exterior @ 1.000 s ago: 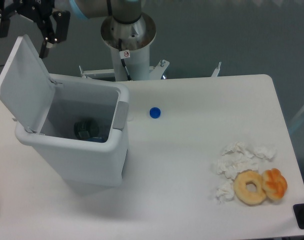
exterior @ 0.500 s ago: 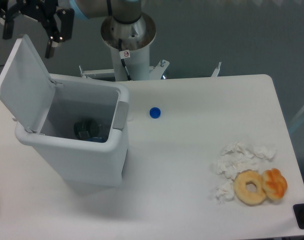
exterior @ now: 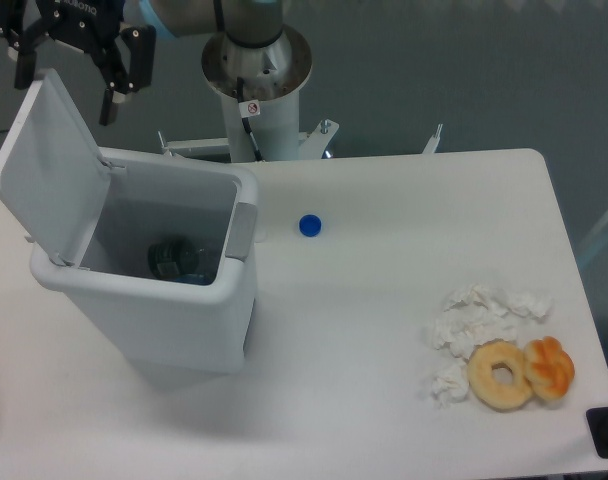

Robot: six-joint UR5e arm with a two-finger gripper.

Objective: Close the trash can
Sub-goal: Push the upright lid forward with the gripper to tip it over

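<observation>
Trash can (exterior: pixel 174 300) at bench (exterior: pixel 384 340) left, lid (exterior: pixel 49 175) raised and tilted back; gripper (exterior: pixel 66 80) spread, empty, poised above lid's top edge; risk: off-centre push slipping off lid or tipping can.

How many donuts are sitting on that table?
2. A plain ring donut near the table's right front corner, and an orange-glazed one touching its right side, both beside the crumpled tissues. None appear hidden.

One fixed camera looks steeply down from the front at the whole table (exterior: pixel 384 330), facing the arm's base (exterior: pixel 256 60).
</observation>
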